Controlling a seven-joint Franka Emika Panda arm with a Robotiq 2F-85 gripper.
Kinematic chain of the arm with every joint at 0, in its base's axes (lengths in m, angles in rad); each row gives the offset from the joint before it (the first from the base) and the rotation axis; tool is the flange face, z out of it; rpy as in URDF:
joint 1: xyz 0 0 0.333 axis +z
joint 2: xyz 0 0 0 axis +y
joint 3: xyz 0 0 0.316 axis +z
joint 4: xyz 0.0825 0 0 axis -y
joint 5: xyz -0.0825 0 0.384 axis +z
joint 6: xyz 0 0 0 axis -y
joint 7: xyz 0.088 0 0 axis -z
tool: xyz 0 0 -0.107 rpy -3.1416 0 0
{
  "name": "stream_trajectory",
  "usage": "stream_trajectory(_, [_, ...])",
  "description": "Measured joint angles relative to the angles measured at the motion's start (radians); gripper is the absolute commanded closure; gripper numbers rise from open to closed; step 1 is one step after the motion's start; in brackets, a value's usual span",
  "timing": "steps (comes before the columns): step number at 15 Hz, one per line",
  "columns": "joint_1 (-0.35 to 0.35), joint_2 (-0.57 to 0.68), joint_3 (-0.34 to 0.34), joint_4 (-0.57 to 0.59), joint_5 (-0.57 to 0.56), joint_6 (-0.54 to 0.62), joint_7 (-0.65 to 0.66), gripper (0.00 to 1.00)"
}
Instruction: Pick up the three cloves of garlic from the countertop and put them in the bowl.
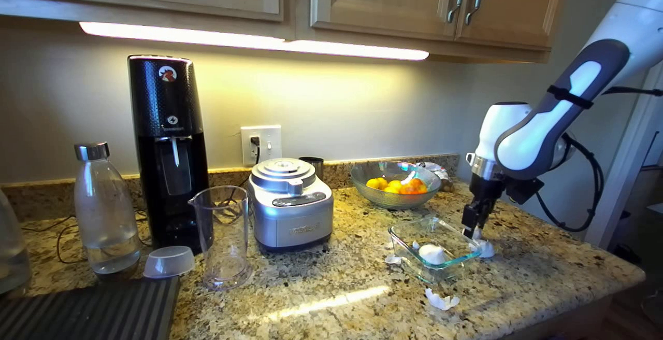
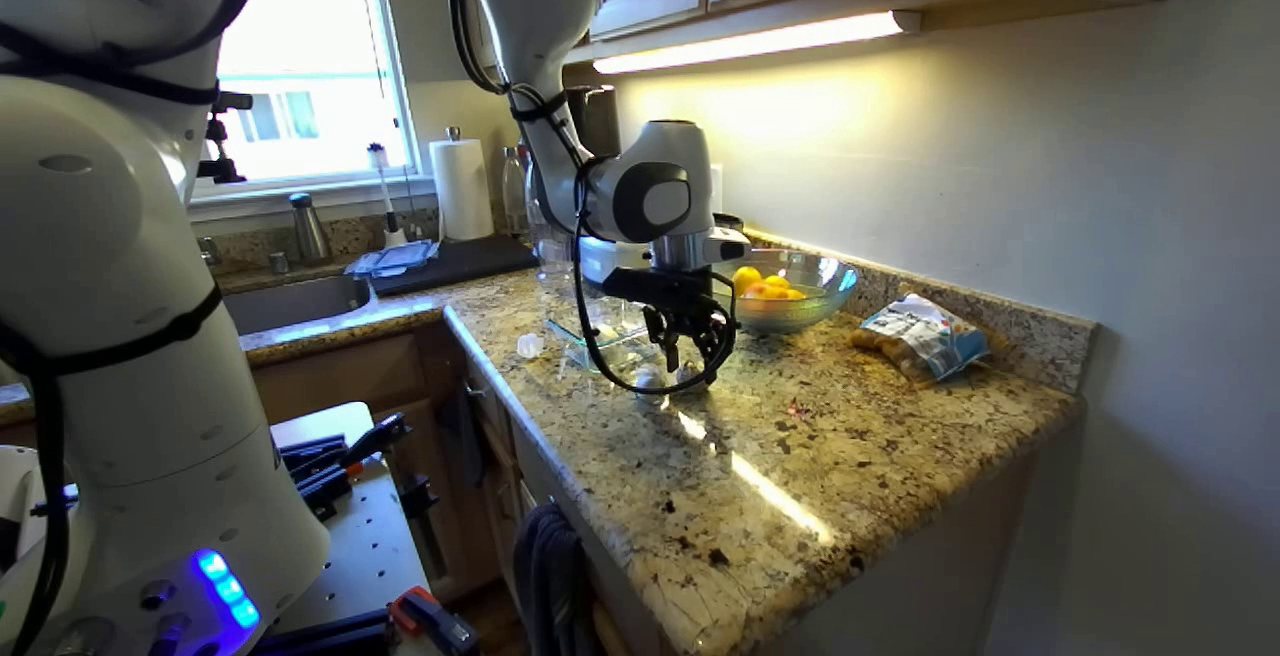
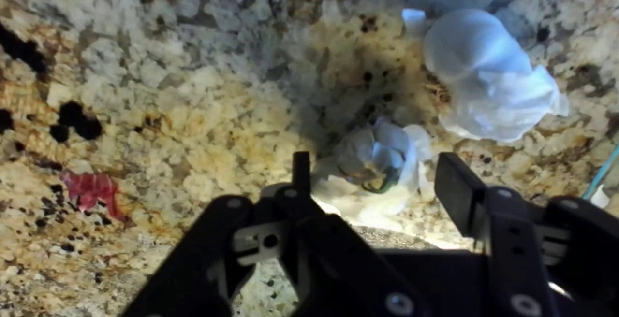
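The black two-fingered hand (image 3: 375,174) points down over the speckled tan-and-brown granite surface (image 1: 549,278), its fingers (image 3: 457,194) spread well apart with a ragged, papery off-white garlic lump (image 3: 370,165) between them. Nothing shows a grip on it; whether either finger touches it, I cannot tell. The straddle looks meant to let the fingers close on its sides. A smoother off-white garlic lump (image 3: 488,80) lies on the surface just beside it, outside the gap, probably so only one gets taken. A rounded off-white garlic lump (image 1: 431,253) appears to sit inside the squarish clear glass bowl (image 1: 458,260), which stands near the loose two, likely to keep each carry short. The large glass bowl of orange and yellow fruit (image 1: 362,188) stands farther back by the pale wall (image 1: 362,117), presumably out of the way.
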Motion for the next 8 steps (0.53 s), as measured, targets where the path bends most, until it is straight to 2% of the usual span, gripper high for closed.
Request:
stream_trajectory(1, [0.0, 0.005, 0.0, 0.004, 0.0, 0.0, 0.0, 0.43])
stream_trajectory(2, [0.0, 0.01, -0.001, 0.007, 0.0, 0.0, 0.0, 0.48])
stream_trajectory(4, [0.0, 0.019, -0.002, 0.013, 0.0, 0.0, 0.0, 0.73])
stream_trajectory(5, [0.0, 0.022, -0.002, 0.015, 0.0, 0.0, 0.0, 0.79])
stream_trajectory(8, [0.0, 0.021, -0.002, 0.021, 0.0, 0.0, 0.0, 0.82])
